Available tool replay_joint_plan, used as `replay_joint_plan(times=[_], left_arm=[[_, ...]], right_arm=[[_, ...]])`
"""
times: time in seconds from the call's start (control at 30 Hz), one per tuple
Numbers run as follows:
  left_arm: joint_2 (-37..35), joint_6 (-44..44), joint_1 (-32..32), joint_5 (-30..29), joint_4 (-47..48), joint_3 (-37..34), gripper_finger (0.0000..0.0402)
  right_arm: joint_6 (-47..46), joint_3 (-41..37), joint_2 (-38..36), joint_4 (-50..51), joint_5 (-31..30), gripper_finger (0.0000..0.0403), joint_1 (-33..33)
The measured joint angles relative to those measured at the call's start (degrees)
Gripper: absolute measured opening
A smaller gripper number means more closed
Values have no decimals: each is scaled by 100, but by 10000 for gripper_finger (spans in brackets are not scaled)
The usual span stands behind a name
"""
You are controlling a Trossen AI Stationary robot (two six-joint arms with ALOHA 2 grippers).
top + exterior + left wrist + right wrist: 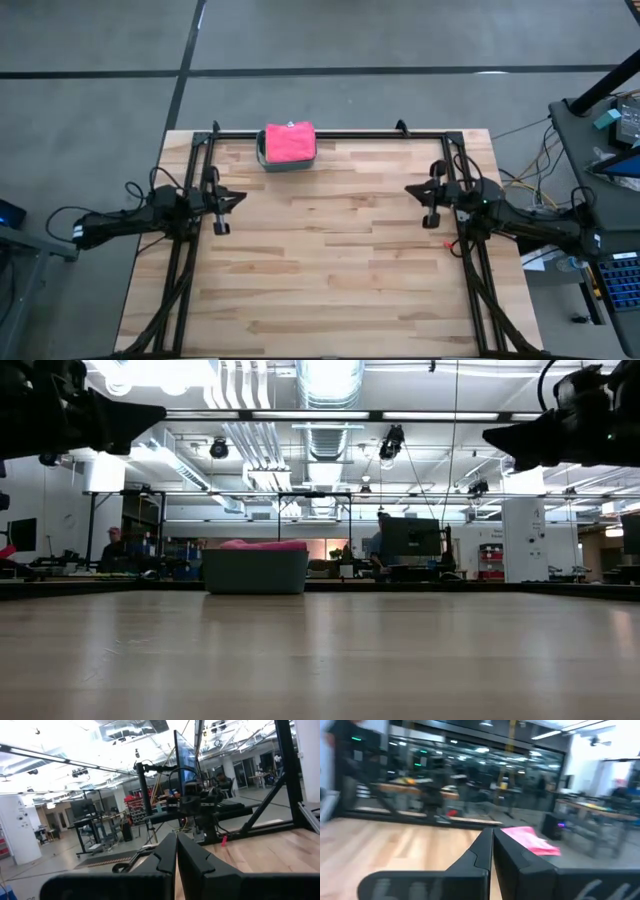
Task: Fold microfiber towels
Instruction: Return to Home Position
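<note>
Tabletop (330, 270): bare wood on the near side of the bin (262, 158).

Left tool (240, 197) hangs above the wood, nearer than the bin and a little to its left, apart from it, tip pointing toward the tabletop's middle. Its fingers (165, 855) are pressed together, closed on nothing; the left wrist view shows them meeting in one line.

Right tool (410, 189) hangs at about the same depth, well to the bin's right, tip pointing back toward the left tool and well apart from it. Its fingers (480, 852) are also closed and empty.

In the low view both tools sit higher than the bin's rim.

The bin stands at the tabletop's far edge, just beside the black frame rail (350, 133). A folded pink towel (290, 142) lies on top inside the bin, covers most of the opening and pokes up past the rim in the low view. Cannot tell what is under it.

Beyond the bin, off to its left in the low view, a person (113, 546) is in the room behind.
</note>
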State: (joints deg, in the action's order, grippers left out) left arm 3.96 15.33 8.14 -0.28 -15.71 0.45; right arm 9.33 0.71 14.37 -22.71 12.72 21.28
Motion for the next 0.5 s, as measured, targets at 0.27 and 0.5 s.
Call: replay_joint_plan(times=[0.27,0.5], left_arm=[[5,-879,0,0,-21,-4,0],[26,-898,0,2,9,-9,0]], right_arm=[[1019,-2,50,-21,-576,9,2],[626,-4,70,-27,-578,9,2]])
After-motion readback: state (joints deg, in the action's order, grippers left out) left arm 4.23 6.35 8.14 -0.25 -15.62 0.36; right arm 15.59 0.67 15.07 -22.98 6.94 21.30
